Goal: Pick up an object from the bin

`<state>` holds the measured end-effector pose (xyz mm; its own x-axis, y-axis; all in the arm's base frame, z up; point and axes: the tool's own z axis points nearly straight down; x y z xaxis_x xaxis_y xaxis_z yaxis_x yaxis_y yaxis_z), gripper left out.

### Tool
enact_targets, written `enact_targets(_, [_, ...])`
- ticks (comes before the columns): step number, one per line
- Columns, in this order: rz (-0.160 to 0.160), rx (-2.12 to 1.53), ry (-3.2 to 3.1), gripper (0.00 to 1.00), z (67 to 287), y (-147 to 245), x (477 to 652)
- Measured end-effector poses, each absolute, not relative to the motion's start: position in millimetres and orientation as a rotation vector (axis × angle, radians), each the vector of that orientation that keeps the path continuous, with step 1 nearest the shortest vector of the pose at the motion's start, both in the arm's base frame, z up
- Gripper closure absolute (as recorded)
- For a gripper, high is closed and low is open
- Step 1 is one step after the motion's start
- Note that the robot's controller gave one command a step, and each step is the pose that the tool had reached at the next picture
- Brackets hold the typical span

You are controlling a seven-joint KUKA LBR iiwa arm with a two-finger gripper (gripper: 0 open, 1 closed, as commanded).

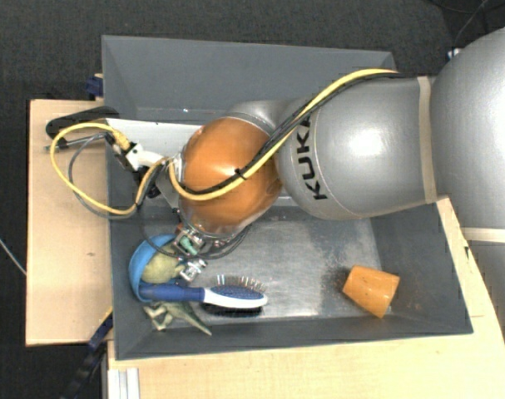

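Note:
My gripper (pixel 190 253) shows as a small metal part under the orange wrist cover, low in the bin's left half. It is right beside a pale yellow-green ball (pixel 161 267) that rests against a blue round dish (pixel 142 262). Just below it lies a brush with a blue handle and white bristled head (pixel 215 296). A green, leaf-like toy (pixel 175 316) lies at the front left corner under the brush handle.
An orange cup-shaped piece (pixel 371 290) lies on its side at the front right of the bin. The big grey arm covers the back and right of the bin, with a yellow cable looping over the left rim.

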<state>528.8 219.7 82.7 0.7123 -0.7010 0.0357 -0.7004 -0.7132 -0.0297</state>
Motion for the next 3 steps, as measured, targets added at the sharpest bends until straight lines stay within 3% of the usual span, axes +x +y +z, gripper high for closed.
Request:
enact_targets(1, [-0.032, -2.892, 1.171, 1.0, 79.6, 229.8, 519.2])
enact_targets(2, [-0.011, -2.899, 1.185, 1.0, 163.0, 217.9, 529.4])
enact_targets(3, [0.002, -2.906, 1.184, 0.0, 158.5, 218.1, 526.6])
